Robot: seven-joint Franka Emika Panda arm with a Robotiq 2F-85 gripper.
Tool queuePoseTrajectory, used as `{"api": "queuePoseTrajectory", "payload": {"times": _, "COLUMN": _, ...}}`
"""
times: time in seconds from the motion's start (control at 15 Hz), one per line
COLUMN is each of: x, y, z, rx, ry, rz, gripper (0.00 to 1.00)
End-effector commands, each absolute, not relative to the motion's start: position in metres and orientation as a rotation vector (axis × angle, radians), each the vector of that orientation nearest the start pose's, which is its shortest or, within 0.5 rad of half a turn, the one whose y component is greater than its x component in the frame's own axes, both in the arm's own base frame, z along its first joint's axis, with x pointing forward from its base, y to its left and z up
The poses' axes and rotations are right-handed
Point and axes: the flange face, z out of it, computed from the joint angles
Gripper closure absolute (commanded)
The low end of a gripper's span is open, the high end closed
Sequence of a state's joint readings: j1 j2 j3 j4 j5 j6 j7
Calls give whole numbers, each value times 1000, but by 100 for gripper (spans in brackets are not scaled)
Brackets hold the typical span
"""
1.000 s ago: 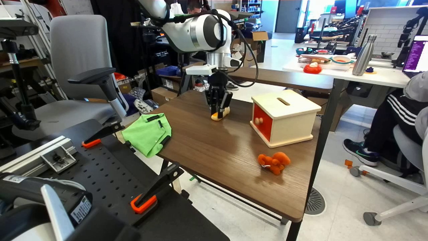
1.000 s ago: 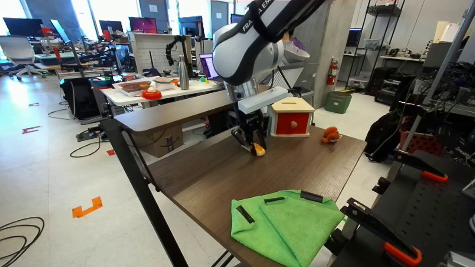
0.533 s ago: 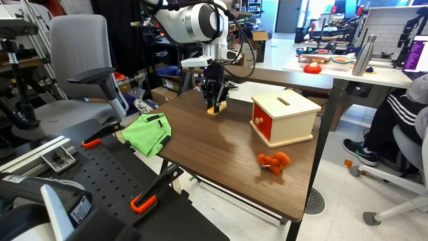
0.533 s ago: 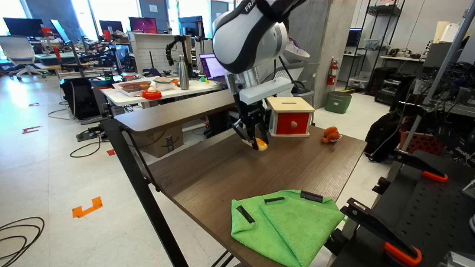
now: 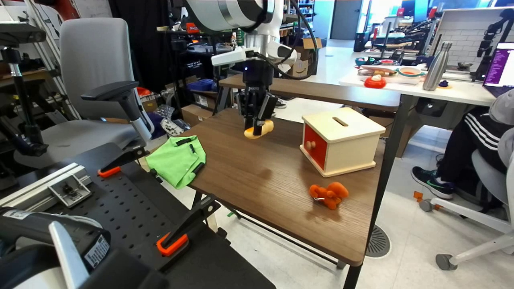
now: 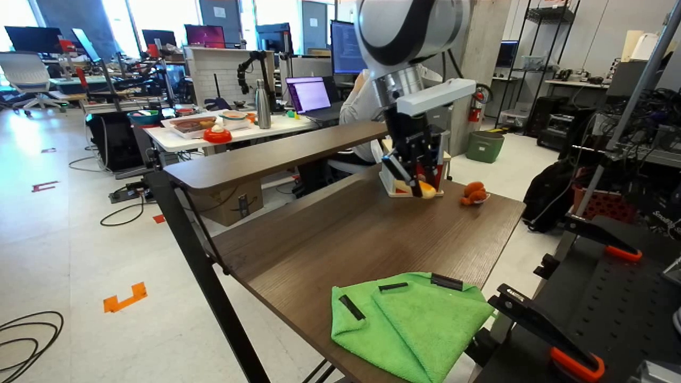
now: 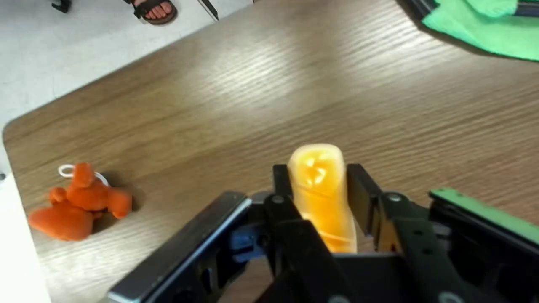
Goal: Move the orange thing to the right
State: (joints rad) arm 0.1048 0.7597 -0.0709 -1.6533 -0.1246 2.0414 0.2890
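The orange thing [image 7: 320, 189] is a small, stubby, smooth yellow-orange piece. My gripper [image 7: 318, 174] is shut on it, with one finger pad on each side, in the wrist view. Its lower end is hidden behind the gripper's body there. In an exterior view the orange thing [image 5: 266, 127] is held by the gripper [image 5: 253, 130] above the brown table [image 5: 249, 180], left of the wooden box. In an exterior view the orange thing [image 6: 427, 190] hangs from the gripper in front of the box.
A pale wooden box [image 5: 349, 136] with a red front stands on the table. A red-orange animal figurine [image 5: 330, 195] lies near the table's front right; it also shows in the wrist view [image 7: 80, 202]. A green cloth [image 5: 178, 160] hangs over the table's edge.
The gripper, shut on the orange thing, has lifted it off the table. It has moved across the table, so that it now covers part of the box in an exterior view.
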Motion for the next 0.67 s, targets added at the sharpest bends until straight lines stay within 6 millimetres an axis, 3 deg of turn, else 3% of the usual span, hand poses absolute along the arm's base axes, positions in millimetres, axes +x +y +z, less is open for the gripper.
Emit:
{"api": "queuePoseTrajectory", "payload": {"times": 0.0, "x": 590, "y": -30, "z": 164, "rx": -3282, "ry": 335, "rz": 544, "gripper": 88}}
{"api": "queuePoseTrajectory", "payload": {"times": 0.4, "x": 545, "y": -115, "z": 155, "rx": -3243, "ry": 571, "rz": 524, "gripper": 88}}
{"api": "queuePoseTrajectory", "payload": {"times": 0.6, "x": 537, "y": -146, "z": 141, "rx": -3228, "ry": 666, "rz": 535, "gripper": 88}}
